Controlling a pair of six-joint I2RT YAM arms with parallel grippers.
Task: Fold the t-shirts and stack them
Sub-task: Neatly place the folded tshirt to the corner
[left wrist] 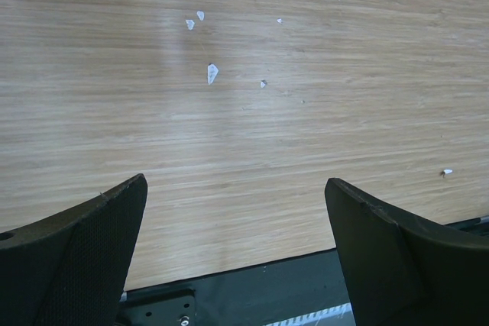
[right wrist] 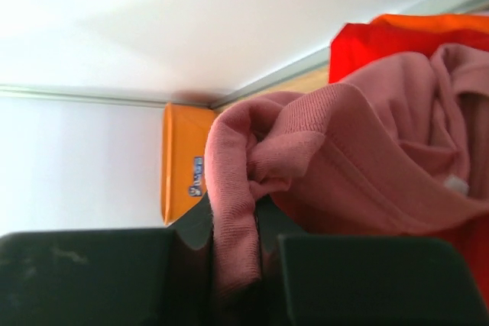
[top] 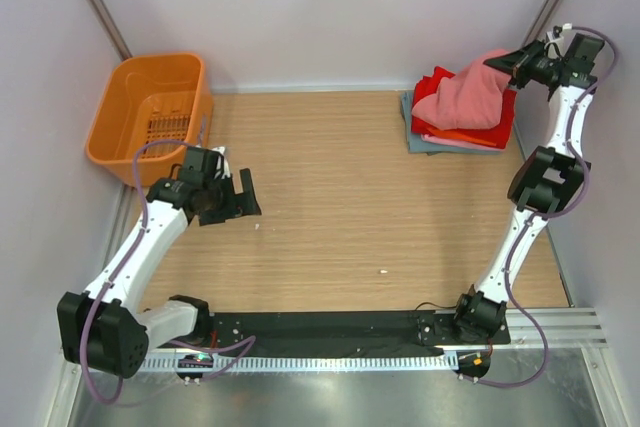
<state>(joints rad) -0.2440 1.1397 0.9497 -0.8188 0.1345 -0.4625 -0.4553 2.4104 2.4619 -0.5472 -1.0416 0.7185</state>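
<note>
A stack of folded t-shirts [top: 455, 132] lies at the table's far right corner, bright red over orange, pale pink and grey-blue layers. Draped loosely over it is the salmon-pink t-shirt [top: 465, 97], its small white neck label [right wrist: 457, 185] showing in the right wrist view. My right gripper [top: 512, 65] is raised above the stack's far right side and shut on a bunched edge of the salmon-pink t-shirt [right wrist: 237, 211]. At the table's left, my left gripper [top: 238, 197] hangs open over bare wood with nothing between its fingers [left wrist: 84, 250].
An orange plastic basket [top: 150, 117] stands at the far left corner, just beyond the left arm. Small white flecks [left wrist: 212, 73] lie on the wooden tabletop [top: 330, 197]. A black strip [top: 330, 332] runs along the near edge between the arm bases. Walls close in on three sides.
</note>
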